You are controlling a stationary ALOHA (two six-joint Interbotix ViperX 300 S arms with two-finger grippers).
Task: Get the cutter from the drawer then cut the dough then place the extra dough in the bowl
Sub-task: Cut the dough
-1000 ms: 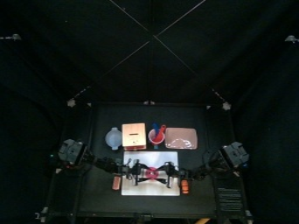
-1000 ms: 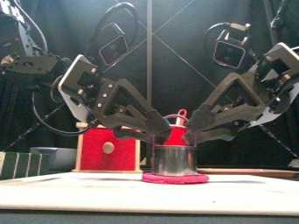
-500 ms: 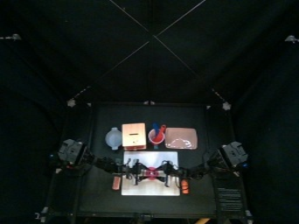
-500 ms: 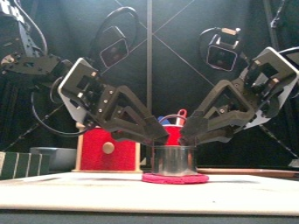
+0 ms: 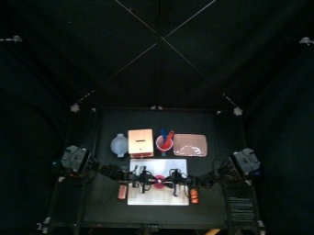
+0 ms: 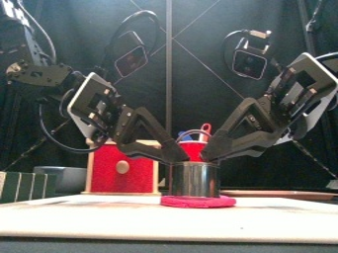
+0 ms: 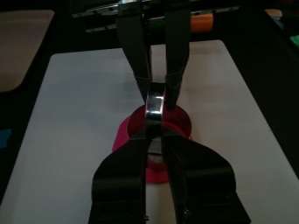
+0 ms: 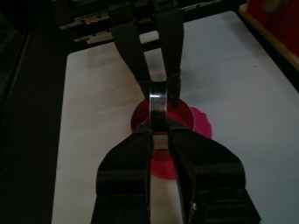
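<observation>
The round metal cutter (image 6: pixel 199 180) stands on the flat pink dough (image 6: pixel 199 202) in the middle of the white cutting board (image 5: pixel 160 198). My left gripper (image 6: pixel 171 158) comes down on the cutter from the left and my right gripper (image 6: pixel 224 156) from the right. In the left wrist view the left gripper (image 7: pixel 158 131) pinches the near wall of the cutter (image 7: pixel 156 107) above the dough (image 7: pixel 131 140). The right wrist view shows the right gripper (image 8: pixel 162 129) shut on the opposite wall of the cutter (image 8: pixel 159 96), with dough (image 8: pixel 198 122) around it.
Behind the board stand the blue-grey bowl (image 5: pixel 119 144), the wooden box (image 5: pixel 141 140) with its red drawer front (image 6: pixel 122 168), the red cup (image 5: pixel 164 142) and the pink tray (image 5: pixel 190 144). Both arms crowd the board's middle.
Both grippers' jaws have narrowed from wide open onto the cutter's walls. The arms have shifted slightly; cutter and dough stay in place.
</observation>
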